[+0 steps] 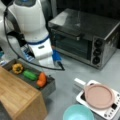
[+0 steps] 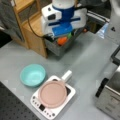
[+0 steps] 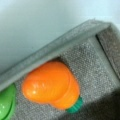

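Hovering: my gripper (image 1: 48, 65) hangs above the grey tray (image 1: 50, 87); I cannot tell its opening.
Nearest: orange carrot (image 3: 51, 85), touching tray wall.
Beside: green vegetable (image 3: 6, 103).

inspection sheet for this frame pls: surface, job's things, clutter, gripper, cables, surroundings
Surface: grey table, nothing spilled that shows.
Job's things: orange toy carrot lying in the grey felt tray, against its wall; green vegetable and yellow pepper in the same tray.
Clutter: teal bowl; pink pan sitting on the white induction cooker.
Gripper: fingers seen in both front views; the arm's wrist hangs over the tray, above the carrot.
Cables: black cable hanging in the air from the arm to the gripper.
Surroundings: toaster oven, door shut; wooden shelf beside the tray.
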Available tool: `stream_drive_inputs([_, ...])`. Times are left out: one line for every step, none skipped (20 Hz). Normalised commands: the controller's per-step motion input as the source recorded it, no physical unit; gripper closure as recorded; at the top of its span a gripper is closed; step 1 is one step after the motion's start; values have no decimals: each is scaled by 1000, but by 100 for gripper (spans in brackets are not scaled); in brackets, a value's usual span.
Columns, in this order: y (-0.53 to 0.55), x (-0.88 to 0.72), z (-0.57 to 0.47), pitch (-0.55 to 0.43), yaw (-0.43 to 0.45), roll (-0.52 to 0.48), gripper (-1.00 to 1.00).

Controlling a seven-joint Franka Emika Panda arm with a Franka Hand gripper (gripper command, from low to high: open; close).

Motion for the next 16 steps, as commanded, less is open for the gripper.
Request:
stream_drive_inputs([351,325,108,35,-746,189,-100])
stream_drive_inputs([320,342,106,44,-710,189,-100])
stream_drive_inputs([303,380,99,43,-713,186,-100])
stream_drive_inputs([302,432,97,21,-801,208,-100])
stream_drive_inputs([289,479,100,19,-852,233,-100])
stream_drive_inputs([261,494,104,22,-792,236,-100])
stream_drive_inputs([235,504,132,116,-892,249,-100])
stream_drive_inputs([202,502,182,198,-891,238,-100])
stream_drive_inputs([167,492,231,246,-852,239,-100])
stream_drive_inputs([126,466,264,262,-753,234,-100])
stream_drive_inputs([106,459,288,241,-687,234,-100])
stream_drive_inputs([88,444,303,192,-636,247,-100])
stream_drive_inputs([72,424,305,176,-566,235,-100])
stream_drive_inputs([59,399,294,170,-482,227,-100])
stream_drive_inputs([60,373,283,162,-444,214,-100])
stream_drive_inputs([75,354,272,168,-408,208,-100])
